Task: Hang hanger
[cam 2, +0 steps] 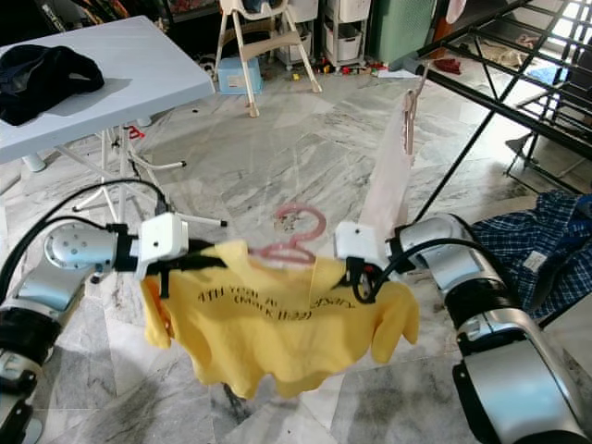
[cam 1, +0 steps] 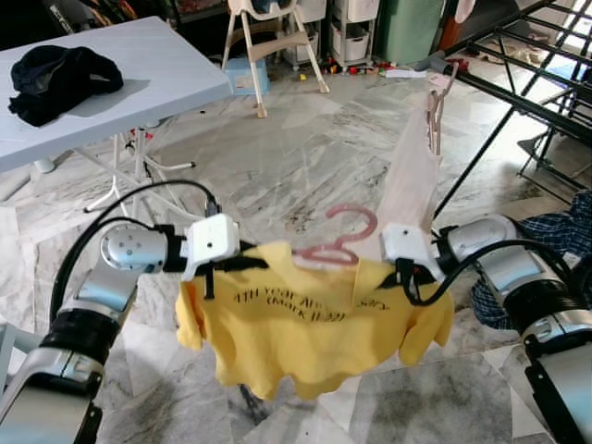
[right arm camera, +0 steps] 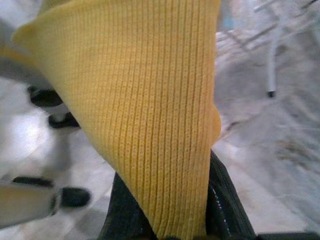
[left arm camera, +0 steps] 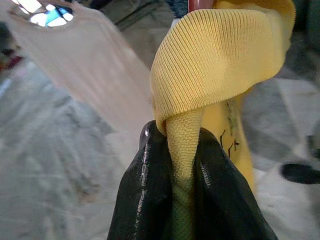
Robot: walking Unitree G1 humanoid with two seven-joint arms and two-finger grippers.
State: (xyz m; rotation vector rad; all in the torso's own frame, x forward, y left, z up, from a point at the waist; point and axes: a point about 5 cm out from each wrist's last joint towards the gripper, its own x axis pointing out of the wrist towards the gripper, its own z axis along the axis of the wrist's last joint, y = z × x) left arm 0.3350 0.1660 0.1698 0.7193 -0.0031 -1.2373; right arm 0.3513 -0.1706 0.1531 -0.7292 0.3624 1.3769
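Note:
A yellow T-shirt (cam 1: 310, 324) with dark lettering hangs on a pink plastic hanger (cam 1: 344, 239), held up in front of me over the floor. My left gripper (cam 1: 242, 266) is shut on the shirt's left shoulder; in the left wrist view its black fingers (left arm camera: 145, 195) pinch a fold of yellow fabric (left arm camera: 210, 60). At the other shoulder my right gripper (cam 1: 404, 274) is shut on the shirt, and yellow knit (right arm camera: 145, 100) covers its fingers (right arm camera: 220, 205) in the right wrist view. The hanger's hook points up, free of any rail.
A black drying rack (cam 1: 518, 83) stands at the right, with a pale garment (cam 1: 412, 171) hanging on a hanger from it. A white table (cam 1: 111, 74) carrying a dark cloth (cam 1: 60, 79) is at the left. Blue plaid fabric (cam 1: 564, 231) lies by my right arm.

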